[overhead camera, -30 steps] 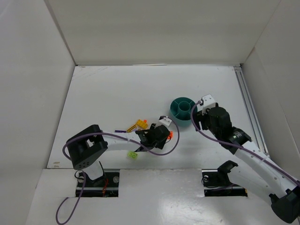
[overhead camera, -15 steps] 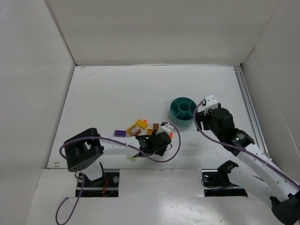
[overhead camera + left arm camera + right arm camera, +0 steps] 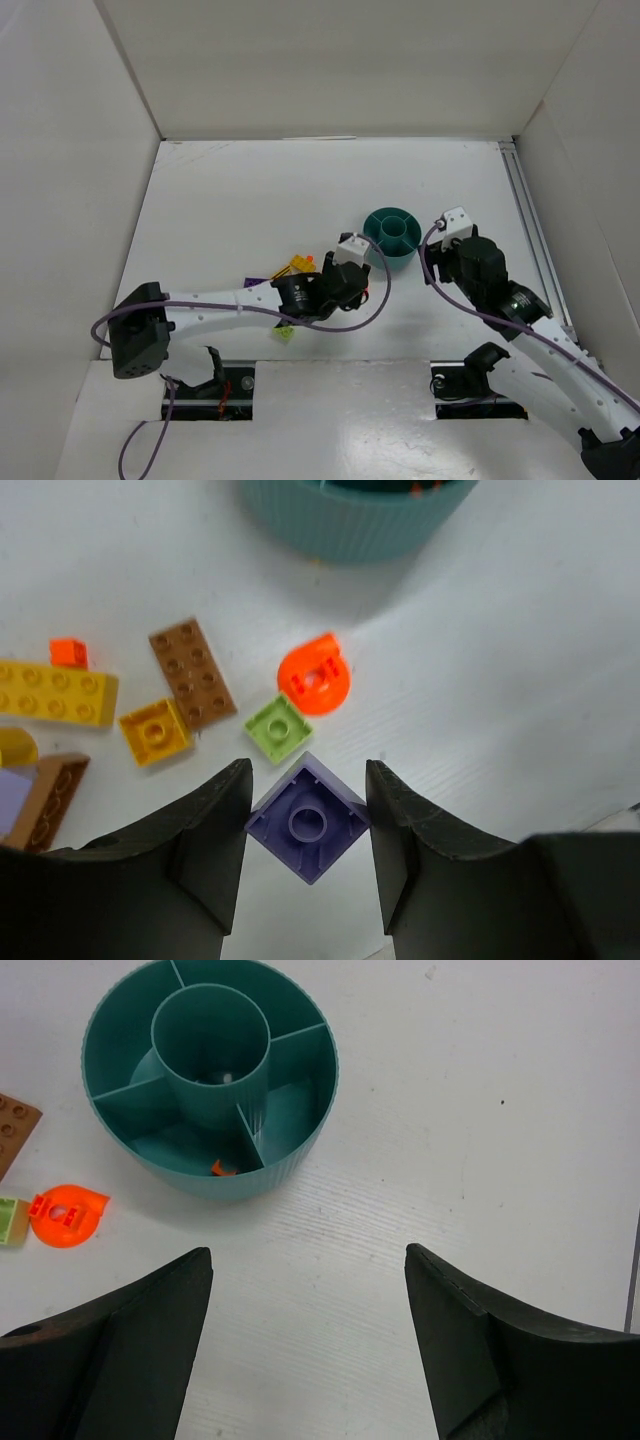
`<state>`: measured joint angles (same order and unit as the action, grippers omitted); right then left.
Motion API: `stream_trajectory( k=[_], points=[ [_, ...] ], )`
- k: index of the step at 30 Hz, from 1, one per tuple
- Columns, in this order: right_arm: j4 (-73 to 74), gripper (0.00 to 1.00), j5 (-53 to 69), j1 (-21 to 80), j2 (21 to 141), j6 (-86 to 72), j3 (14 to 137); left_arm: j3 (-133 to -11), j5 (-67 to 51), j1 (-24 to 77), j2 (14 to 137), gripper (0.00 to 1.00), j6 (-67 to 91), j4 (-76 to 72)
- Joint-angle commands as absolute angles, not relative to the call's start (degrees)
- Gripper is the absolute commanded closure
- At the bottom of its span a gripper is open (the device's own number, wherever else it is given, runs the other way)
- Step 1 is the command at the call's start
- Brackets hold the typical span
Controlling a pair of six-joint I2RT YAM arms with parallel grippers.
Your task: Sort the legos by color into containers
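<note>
Purple lego in left gripper (wrist-only)

White table: teal bowl, scattered legos

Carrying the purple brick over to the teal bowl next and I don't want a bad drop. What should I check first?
1. Small purple square plastic brick pinched in left gripper: ok.
2. Round teal ribbed plastic bowl upright, compartments open: ok.
3. Right gripper open, apart from the bowl: ok.
4. Compartment meant for purple: cannot tell; only a small orange piece shows inside.
</note>
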<state>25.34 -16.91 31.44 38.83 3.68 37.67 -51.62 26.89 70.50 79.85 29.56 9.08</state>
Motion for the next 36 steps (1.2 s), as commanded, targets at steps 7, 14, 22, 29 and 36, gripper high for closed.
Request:
stream_trajectory(
  k=[7, 14, 22, 29, 36],
  points=[
    [25.6, 0.18, -18.7, 31.0, 38.4, 4.7, 37.4, -68.0, 26.3, 58.0, 86.1, 0.73, 20.2, -0.7],
    [26.2, 0.16, -19.2, 30.5, 38.9, 4.7, 38.0, -77.1, 19.7, 54.4, 95.1, 0.71, 17.3, -1.8],
    [27.9, 0.16, -20.4, 30.5, 40.0, 5.8, 38.6, -78.7, 13.8, 52.6, 99.8, 0.68, 17.3, -4.7],
    [27.9, 0.16, -20.4, 30.5, 40.5, 5.8, 39.1, -79.8, 12.7, 51.5, 102.7, 0.68, 17.3, -5.8],
    [27.9, 0.15, -20.4, 30.0, 40.5, 5.8, 39.6, -79.8, 10.2, 49.9, 103.8, 0.65, 16.8, -7.1]
  ],
)
